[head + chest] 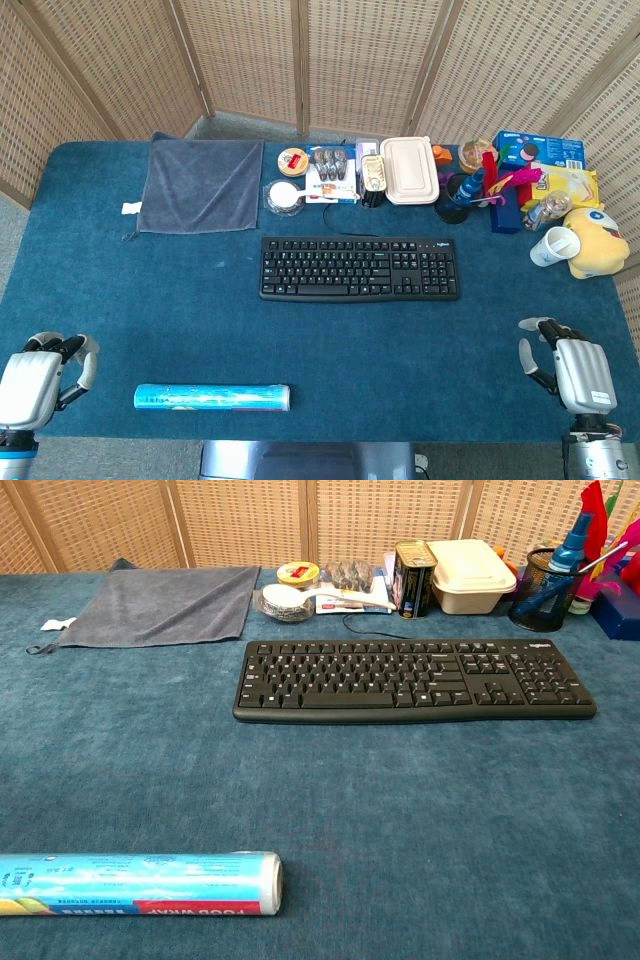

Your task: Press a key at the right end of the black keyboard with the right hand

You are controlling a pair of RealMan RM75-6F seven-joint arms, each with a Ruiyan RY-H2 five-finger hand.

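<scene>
The black keyboard [360, 268] lies flat at the middle of the blue table, its number pad [438, 272] at the right end; the chest view shows the keyboard [414, 679] too. My right hand [570, 368] is held above the table's near right corner, well short of the keyboard and to its right, fingers loosely curled and apart, holding nothing. My left hand [42, 372] is held above the near left corner, also empty with fingers apart. Neither hand appears in the chest view.
A roll of food wrap [212, 397] lies near the front left. A grey towel [202, 184] is at the back left. Behind the keyboard stand a white lunch box [410, 170], a tin [413, 578], a pen holder [462, 198], snack boxes, a cup [553, 246] and a yellow plush toy [598, 242].
</scene>
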